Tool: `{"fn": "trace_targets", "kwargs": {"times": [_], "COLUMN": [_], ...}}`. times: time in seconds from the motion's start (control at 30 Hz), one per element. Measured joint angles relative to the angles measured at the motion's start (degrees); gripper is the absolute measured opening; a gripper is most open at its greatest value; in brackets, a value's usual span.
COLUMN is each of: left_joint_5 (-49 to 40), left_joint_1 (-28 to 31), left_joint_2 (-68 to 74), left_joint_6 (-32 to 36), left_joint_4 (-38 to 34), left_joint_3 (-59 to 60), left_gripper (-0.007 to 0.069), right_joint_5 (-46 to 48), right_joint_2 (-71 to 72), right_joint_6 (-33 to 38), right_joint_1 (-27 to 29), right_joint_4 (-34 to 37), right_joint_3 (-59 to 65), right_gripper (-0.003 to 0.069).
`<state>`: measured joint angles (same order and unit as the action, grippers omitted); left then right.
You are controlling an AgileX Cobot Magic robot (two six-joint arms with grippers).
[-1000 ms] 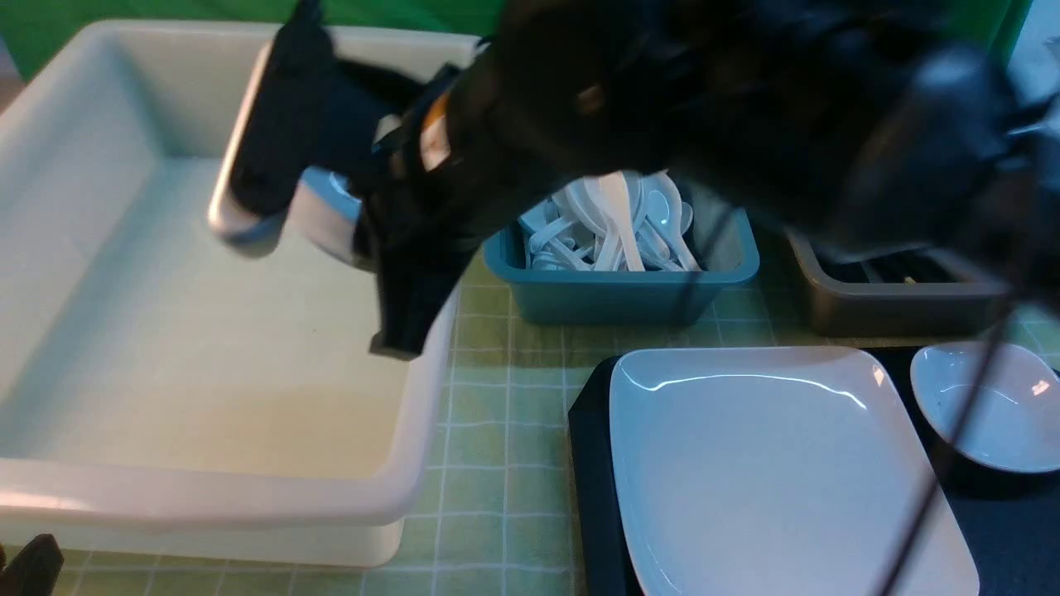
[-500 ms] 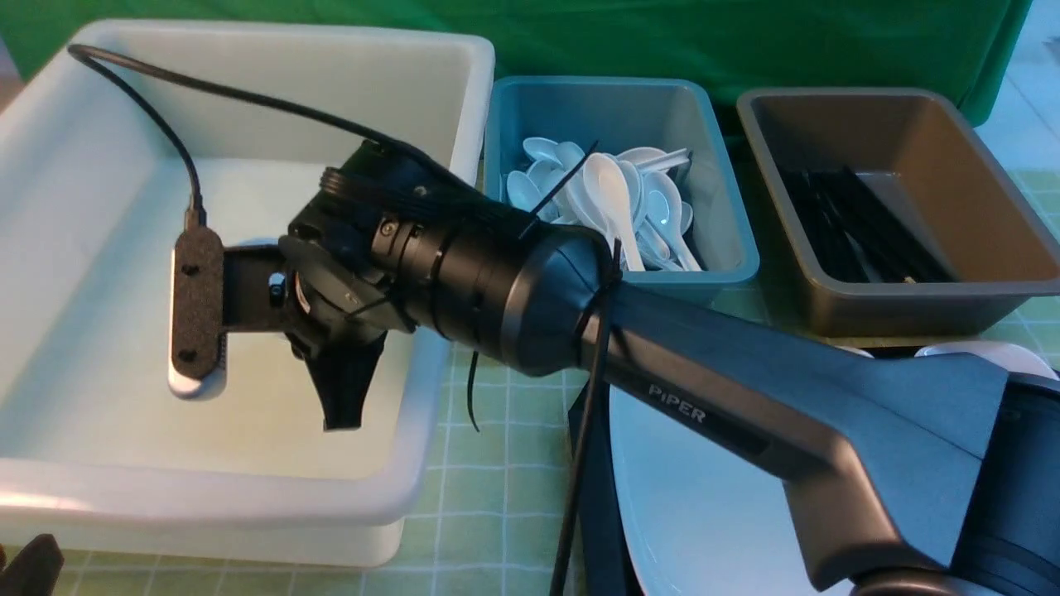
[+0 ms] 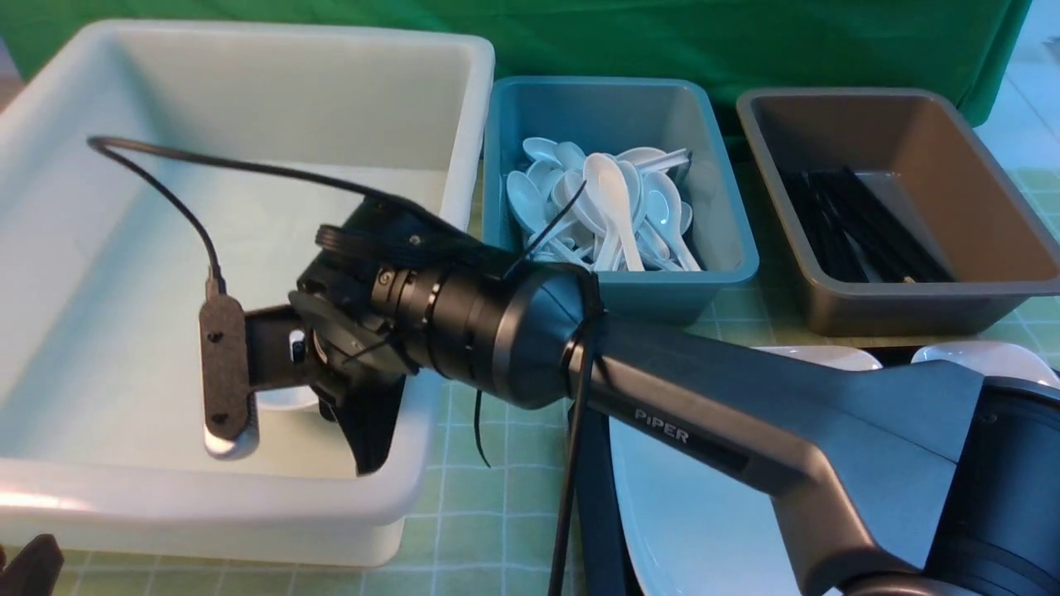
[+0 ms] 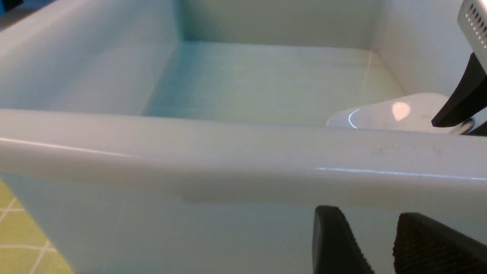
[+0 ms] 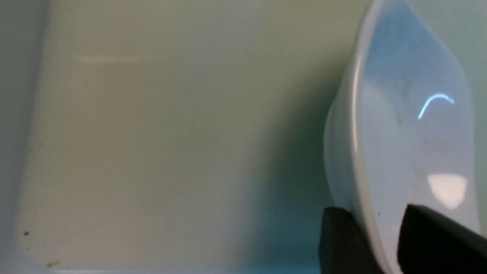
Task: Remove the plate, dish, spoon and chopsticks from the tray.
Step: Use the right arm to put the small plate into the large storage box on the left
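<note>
My right gripper [image 3: 364, 430] reaches across into the big white tub [image 3: 248, 513], opening around the rim of a small white dish [image 5: 403, 125], which is tilted low over the tub floor. The dish also shows in the left wrist view [image 4: 392, 114] and, partly, in the front view [image 3: 286, 399]. The large white plate [image 3: 662, 505] lies on the dark tray [image 3: 592, 488], mostly hidden by the right arm. My left gripper [image 4: 371, 213] is open and empty, outside the tub's near wall. No spoon or chopsticks show on the tray.
A teal tub [image 3: 720, 273] holds several white spoons. A brown tub [image 3: 911, 310] holds black chopsticks. A second small white dish [image 3: 985, 358] peeks out behind the right arm. A green checked cloth [image 3: 497, 497] covers the table.
The right arm has come down from close to the camera into the white tub, then lower and nearer its front wall, carrying the dish. The left gripper has not moved.
</note>
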<state>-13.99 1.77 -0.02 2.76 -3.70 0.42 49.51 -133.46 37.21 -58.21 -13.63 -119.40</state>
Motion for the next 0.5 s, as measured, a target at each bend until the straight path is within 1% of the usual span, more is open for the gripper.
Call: {"fn": "trace_targets", "kwargs": {"times": [0.1, 0.3, 0.4, 0.5], "left_joint_5": [0.00, 0.00, 0.00, 0.00], "left_joint_1": [0.00, 0.00, 0.00, 0.00], "left_joint_2": [0.00, 0.00, 0.00, 0.00], "left_joint_6": [0.00, 0.00, 0.00, 0.00], "left_joint_4": [0.00, 0.00, 0.00, 0.00], "left_joint_3": [0.00, 0.00, 0.00, 0.00], "left_gripper": [0.0223, 0.0223, 0.0223, 0.0223], "right_joint_5": [-0.27, 0.38, 1.04, 2.38], "right_joint_2": [0.09, 3.01, 6.63, 9.38], "right_joint_6": [0.00, 0.00, 0.00, 0.00], "right_joint_1": [0.00, 0.00, 0.00, 0.00], "right_joint_4": [0.00, -0.02, -0.11, -0.11], "right_joint_3": [0.27, 0.49, 0.49, 0.44], "right_gripper": [0.0259, 0.0277, 0.0320, 0.0346]}}
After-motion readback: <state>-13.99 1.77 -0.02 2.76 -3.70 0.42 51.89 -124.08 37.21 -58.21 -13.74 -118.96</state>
